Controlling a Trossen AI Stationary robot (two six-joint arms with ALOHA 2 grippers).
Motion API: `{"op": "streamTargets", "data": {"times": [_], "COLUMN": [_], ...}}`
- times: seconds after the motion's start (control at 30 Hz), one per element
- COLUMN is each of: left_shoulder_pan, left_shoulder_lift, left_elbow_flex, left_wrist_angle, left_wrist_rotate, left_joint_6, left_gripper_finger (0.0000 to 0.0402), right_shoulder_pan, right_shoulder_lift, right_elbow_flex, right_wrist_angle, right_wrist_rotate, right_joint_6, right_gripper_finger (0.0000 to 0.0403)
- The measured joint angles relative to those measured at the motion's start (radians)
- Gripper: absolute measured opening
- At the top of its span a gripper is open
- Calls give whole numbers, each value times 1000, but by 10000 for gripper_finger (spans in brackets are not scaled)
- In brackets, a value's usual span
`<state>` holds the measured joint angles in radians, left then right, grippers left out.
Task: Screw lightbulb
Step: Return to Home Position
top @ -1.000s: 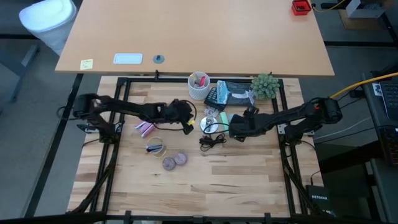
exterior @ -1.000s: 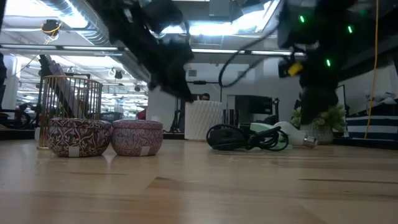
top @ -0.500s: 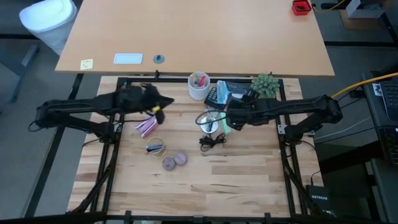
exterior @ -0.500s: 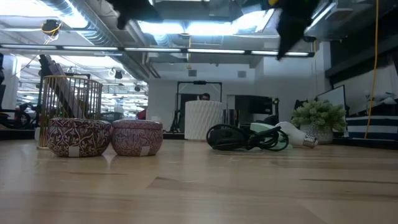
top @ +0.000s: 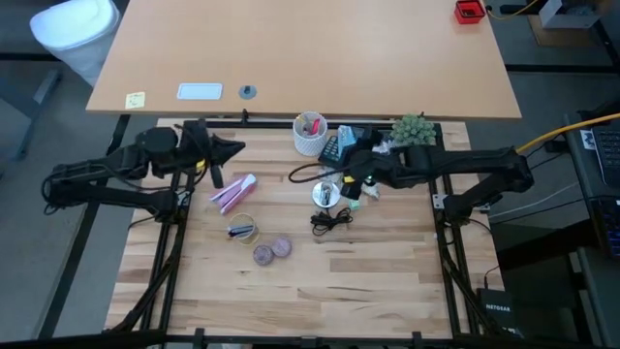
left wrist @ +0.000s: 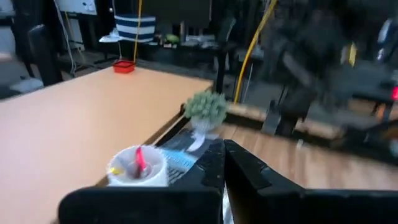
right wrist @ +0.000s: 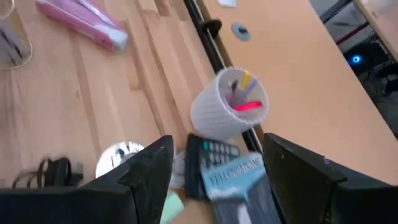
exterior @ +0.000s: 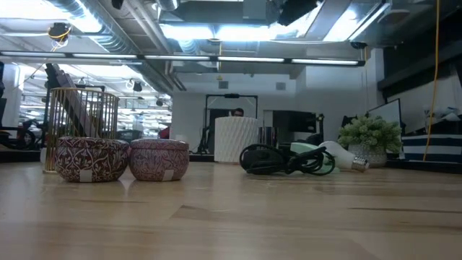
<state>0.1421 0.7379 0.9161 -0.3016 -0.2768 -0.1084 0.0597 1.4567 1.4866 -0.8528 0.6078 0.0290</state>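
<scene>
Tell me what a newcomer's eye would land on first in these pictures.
The two dark arms dominate. The left end effector hangs shut over the back left of the wooden table, and the right end effector hangs open above the clutter at back centre. Down on the wood, the white lightbulb lies on its side beside a coiled black cable, and two purple patterned tins sit side by side left of centre.

Tan desk (top: 310, 53) behind worktable (top: 368, 281); ceiling strip lights (exterior: 245, 32), exposed ducts (exterior: 86, 14) overhead.
</scene>
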Motion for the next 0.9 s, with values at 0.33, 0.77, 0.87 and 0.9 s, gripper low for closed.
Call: {"op": "streamTargets", "data": {"times": [0.33, 0.77, 0.87, 0.9], "left_shoulder_pan": [-4, -7, -7, -6], "left_shoulder_lift": [-99, -301, -314, -314], "left_elbow_flex": [-38, -565, -696, -734], "left_wrist_angle": [-345, 30, 216, 268], "left_wrist_rotate": [-1, 7, 8, 8], "left_joint_6": [92, 80, 65, 53], "left_gripper_finger": [0, 0, 0, 0], "right_shoulder_pan": [-1, -1, -1, -1], "right_shoulder_lift": [-57, -604, -762, -814], "right_elbow_flex": [239, -132, -314, -374], "right_wrist_angle": [-484, -368, -243, -199], "right_wrist_rotate": [-25, 29, 28, 27], "right_joint_6": [69, 257, 288, 291], "right_gripper_finger": [253, 253, 253, 253]}}
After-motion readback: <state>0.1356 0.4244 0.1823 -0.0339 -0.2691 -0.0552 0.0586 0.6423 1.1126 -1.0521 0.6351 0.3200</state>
